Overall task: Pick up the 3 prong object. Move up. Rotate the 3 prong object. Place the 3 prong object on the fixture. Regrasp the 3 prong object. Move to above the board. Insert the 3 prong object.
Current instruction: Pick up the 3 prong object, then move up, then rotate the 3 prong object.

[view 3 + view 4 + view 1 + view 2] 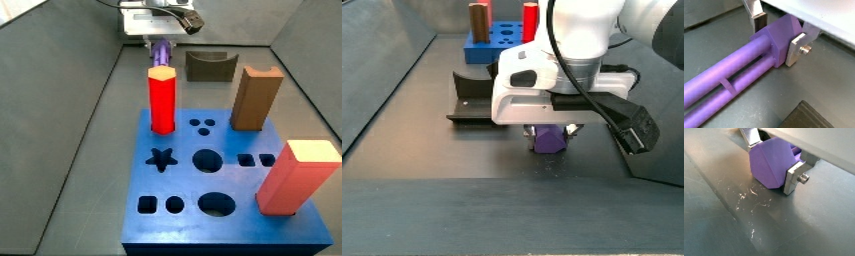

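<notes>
Tool low at the floor beside the fixture, plates clamped on the purple 3 prong object's blocky end, peg lying along the floor; judged pick-up step: lift straight, keeping squeeze centred so the long shaft does not sag.

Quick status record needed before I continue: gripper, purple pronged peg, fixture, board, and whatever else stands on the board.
gripper: low at the floor, its silver fingers closed on the peg's block end
purple 3 prong object: long purple peg, lying along the grey floor, not yet lifted
fixture: dark L-shaped bracket, beside the gripper, nothing on it
board: thick blue slab with shaped holes, beyond the fixture
on the board: red hexagonal peg, brown rectangular block, salmon rectangular block, all upright
</notes>
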Robot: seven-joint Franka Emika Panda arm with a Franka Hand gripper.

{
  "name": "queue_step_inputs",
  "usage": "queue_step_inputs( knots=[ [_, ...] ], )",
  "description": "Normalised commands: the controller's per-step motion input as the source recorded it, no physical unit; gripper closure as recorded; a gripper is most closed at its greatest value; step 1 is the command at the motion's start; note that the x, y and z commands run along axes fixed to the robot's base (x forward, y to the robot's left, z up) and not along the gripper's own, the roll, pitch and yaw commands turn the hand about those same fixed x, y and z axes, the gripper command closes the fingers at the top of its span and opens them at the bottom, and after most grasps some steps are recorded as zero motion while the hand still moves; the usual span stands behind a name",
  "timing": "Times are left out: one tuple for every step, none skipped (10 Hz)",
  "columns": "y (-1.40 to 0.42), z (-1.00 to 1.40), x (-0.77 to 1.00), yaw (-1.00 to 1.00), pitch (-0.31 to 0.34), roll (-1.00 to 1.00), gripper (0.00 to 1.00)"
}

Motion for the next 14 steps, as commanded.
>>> queue_step_inputs(
  knots=[
    [0.00, 0.00, 0.00, 0.00, 0.000, 0.00, 1.00],
    [0.00, 0.00, 0.00, 0.00, 0.000, 0.00, 1.00],
    [0.00, 0.00, 0.00, 0.00, 0.000, 0.00, 1.00],
    [0.00, 0.00, 0.00, 0.00, 0.000, 0.00, 1.00],
    [0.00, 0.00, 0.00, 0.00, 0.000, 0.00, 1.00],
    [0.00, 0.00, 0.00, 0.00, 0.000, 0.00, 1.00],
    [0.00, 0.83, 0.00, 0.00, 0.000, 0.00, 1.00],
    [-0.08, 0.74, -0.02, -0.05, -0.031, 0.00, 1.00],
    [-0.06, 0.63, -0.04, -0.03, -0.038, 0.00, 1.00],
    [-0.04, 0.48, -0.04, -0.02, -0.032, 0.00, 1.00],
    [-0.03, 0.33, -0.02, -0.02, -0.015, -0.01, 1.00],
    [-0.93, 0.83, -0.31, 0.00, 0.000, 0.00, 1.00],
    [-0.85, 0.71, -0.29, 0.03, -0.010, 0.01, 1.00],
    [-0.73, 0.67, -0.23, 0.03, -0.029, 0.02, 1.00]
  ],
)
